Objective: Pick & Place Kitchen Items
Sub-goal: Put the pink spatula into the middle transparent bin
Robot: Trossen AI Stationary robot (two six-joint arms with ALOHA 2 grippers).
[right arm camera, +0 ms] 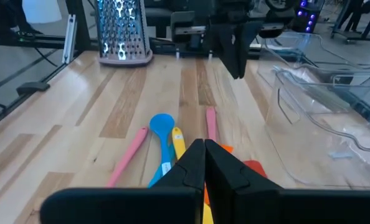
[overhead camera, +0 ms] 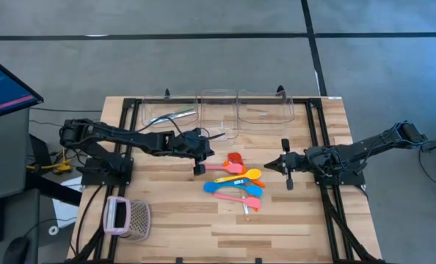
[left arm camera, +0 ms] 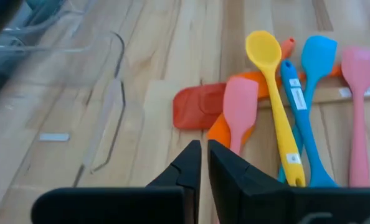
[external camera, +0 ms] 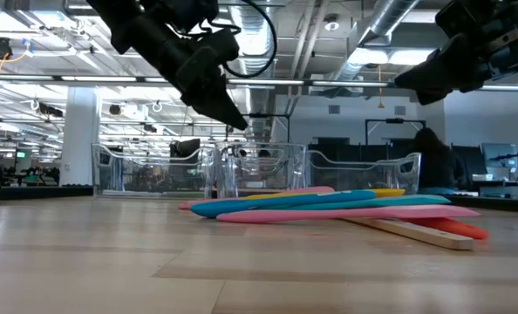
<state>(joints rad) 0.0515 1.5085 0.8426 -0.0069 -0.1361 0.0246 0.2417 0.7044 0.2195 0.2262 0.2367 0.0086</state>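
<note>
From the high view, the utensil pile [overhead camera: 236,183] sits about dead centre of the worktop [overhead camera: 174,213]. The left end effector [overhead camera: 200,163] hangs just at its 10 o'clock and the right end effector [overhead camera: 285,174] is off at 3 o'clock, a bit apart. The clear bins [overhead camera: 218,110] line the 12 o'clock edge, and the box grater [overhead camera: 127,217] is down at 8 o'clock.

Low view: the spoons lie flat in a crossed stack, with both arms up in the air above them.

Left wrist view: its fingers [left arm camera: 188,168] are nearly pinched together, holding nothing, and aimed at the red spatula head [left arm camera: 197,107] and pink spoon [left arm camera: 240,109].

Right wrist view: its fingers [right arm camera: 194,163] are fully pressed together and empty, beside the yellow spoon's head.

My worry: with the gap that narrow, dropping in would just shove the pile around. And since everything overlaps, grabbing one could drag a neighbour along.
</note>
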